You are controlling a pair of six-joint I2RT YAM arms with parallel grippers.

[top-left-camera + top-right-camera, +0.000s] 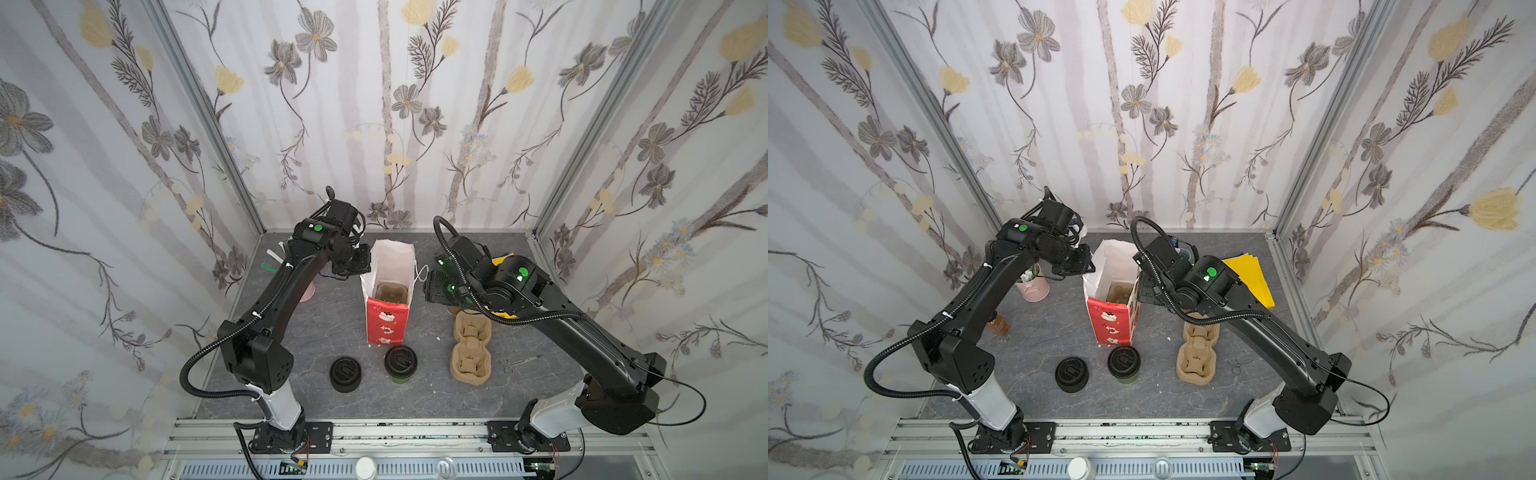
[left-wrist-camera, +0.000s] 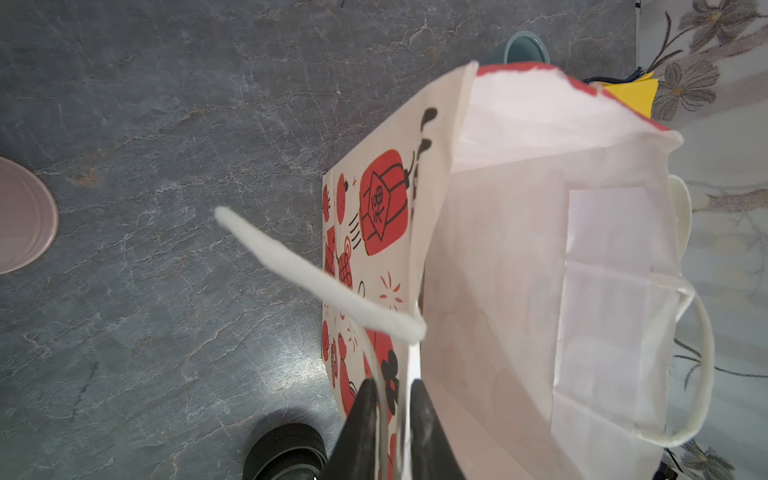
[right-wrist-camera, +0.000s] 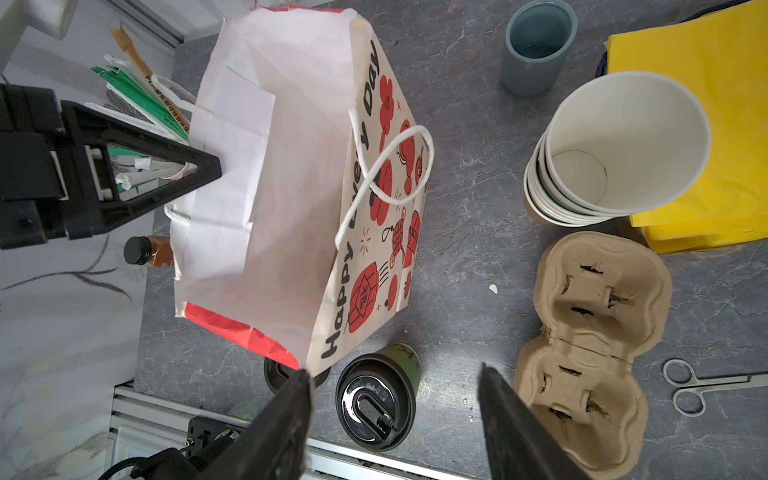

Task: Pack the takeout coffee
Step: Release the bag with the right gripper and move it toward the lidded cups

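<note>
Now | step: bag held open for loading | bag upright mid-worktop | left tool pinched on bag's 9 o'clock rim | right tool wide, empty, at bag's 3 o'clock | cup stands at bag's 6 o'clock | next, likely: right tool lowers over cup, grips below lid.

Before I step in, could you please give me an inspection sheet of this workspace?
Surface: grey marbled table.
Job's things: takeout coffee upright, lidded, near the open paper bag; cup holder inside it.
Clutter: lid stack, pulp trays, scissors, stacked cups, yellow sheets, teal mug, pink tin, bottle.
Hands: left hand shut on the bag's rim; right hand open, empty.
Cables: black conduit along each arm.
Surroundings: floral walls, aluminium rail.
</note>
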